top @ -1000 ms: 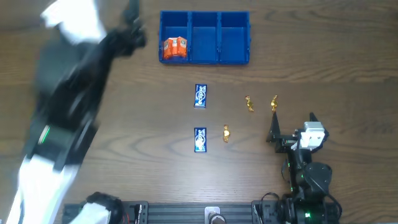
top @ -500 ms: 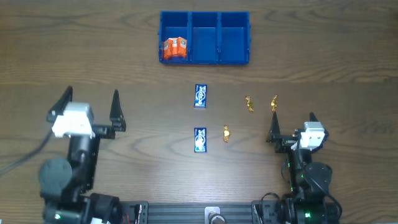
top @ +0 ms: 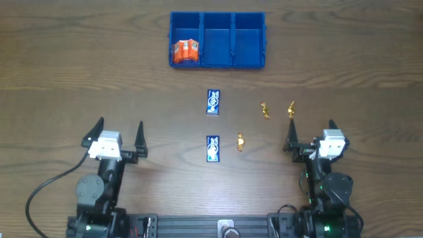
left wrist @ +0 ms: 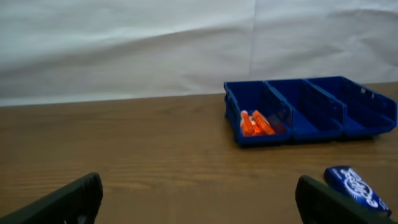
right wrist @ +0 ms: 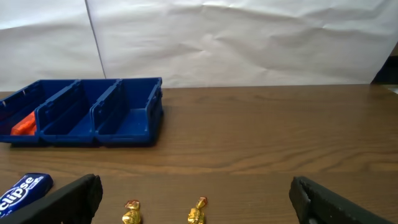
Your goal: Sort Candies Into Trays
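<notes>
A blue three-compartment tray (top: 218,40) stands at the far middle of the table, with orange candies (top: 186,51) in its left compartment. Two blue-wrapped candies (top: 213,102) (top: 212,148) lie mid-table, and three gold-wrapped candies (top: 264,110) (top: 291,108) (top: 240,141) lie to their right. My left gripper (top: 119,134) rests open at the near left, holding nothing. My right gripper (top: 310,135) rests open at the near right, just short of the gold candies. The left wrist view has the tray (left wrist: 311,109), the orange candies (left wrist: 256,122) and one blue candy (left wrist: 351,186). The right wrist view has the tray (right wrist: 87,112) and two gold candies (right wrist: 132,212) (right wrist: 197,211).
The tray's middle and right compartments hold nothing. A white backdrop (right wrist: 236,40) stands behind the table's far edge. A black cable (top: 46,192) loops by the left arm's base. Bare wood lies between the grippers and around the candies.
The left arm has swung back from the far left near the tray to a low rest at the near left, gripper open. The right arm and the candies have not moved.
</notes>
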Controlling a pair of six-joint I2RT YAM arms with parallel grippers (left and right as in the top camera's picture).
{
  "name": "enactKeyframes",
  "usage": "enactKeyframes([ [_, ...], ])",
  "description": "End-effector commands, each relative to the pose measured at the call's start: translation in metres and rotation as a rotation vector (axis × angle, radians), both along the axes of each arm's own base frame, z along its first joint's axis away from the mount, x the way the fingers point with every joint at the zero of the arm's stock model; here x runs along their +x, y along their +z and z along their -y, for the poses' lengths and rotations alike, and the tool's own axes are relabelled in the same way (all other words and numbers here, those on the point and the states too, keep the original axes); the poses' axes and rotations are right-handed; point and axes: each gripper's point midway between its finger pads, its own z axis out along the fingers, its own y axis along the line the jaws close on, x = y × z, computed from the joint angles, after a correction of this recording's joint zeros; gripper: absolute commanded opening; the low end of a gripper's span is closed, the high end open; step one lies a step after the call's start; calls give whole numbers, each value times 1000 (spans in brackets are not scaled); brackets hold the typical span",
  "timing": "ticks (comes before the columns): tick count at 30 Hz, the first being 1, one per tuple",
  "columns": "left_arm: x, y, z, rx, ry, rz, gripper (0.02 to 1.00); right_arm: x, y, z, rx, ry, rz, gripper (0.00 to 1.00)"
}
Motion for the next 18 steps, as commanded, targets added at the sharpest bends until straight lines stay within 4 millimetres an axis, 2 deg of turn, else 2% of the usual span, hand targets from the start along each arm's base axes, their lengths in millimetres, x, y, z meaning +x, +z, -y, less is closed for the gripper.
enactKeyframes([
  [1,-4,-21,1,-7,-10,-85,998,0,-1,-2,-8,11,-3,998],
  [2,-5,-28,1,-3,-10,-114,996,0,-1,-2,-7,10,-3,996],
  [18,-4,-28,1,-3,-9,-111,998,0,-1,-2,-8,11,-3,998],
])
